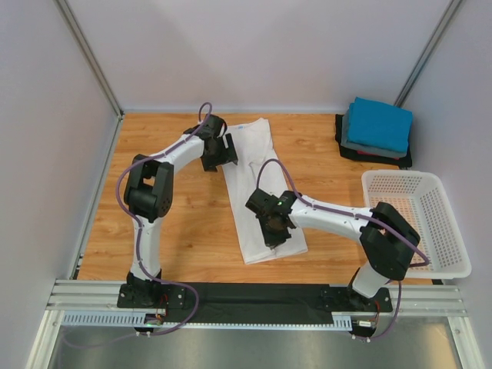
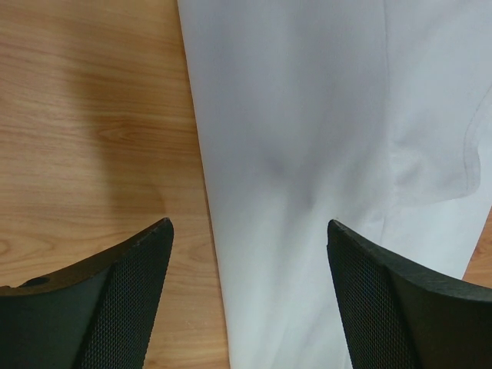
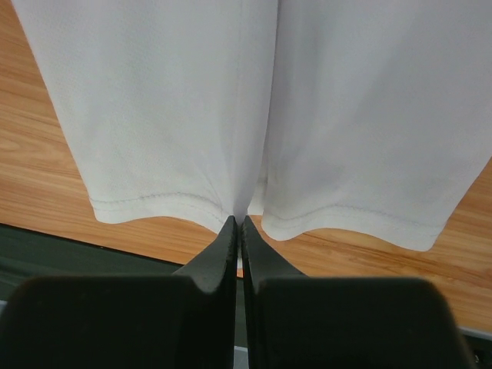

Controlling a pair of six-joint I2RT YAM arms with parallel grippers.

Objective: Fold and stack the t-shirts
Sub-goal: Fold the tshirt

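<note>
A white t-shirt (image 1: pixel 257 181) lies folded into a long strip down the middle of the wooden table. My right gripper (image 3: pixel 240 221) is shut on its near hem, and the white cloth (image 3: pixel 192 115) bunches into a pinch between the closed jaws. My left gripper (image 2: pixel 250 227) hangs open over the strip's far left edge, its fingers (image 2: pixel 146 261) straddling the border between wood and the white cloth (image 2: pixel 307 154). In the top view the left gripper (image 1: pixel 217 156) is near the strip's far end and the right gripper (image 1: pixel 277 231) is at its near end. Folded blue, grey and black t-shirts (image 1: pixel 379 127) sit stacked at the far right.
A white perforated basket (image 1: pixel 419 219) stands at the right edge of the table. Pale walls enclose the table on the left, back and right. A black strip and metal rail (image 1: pixel 254 296) run along the near edge by the arm bases.
</note>
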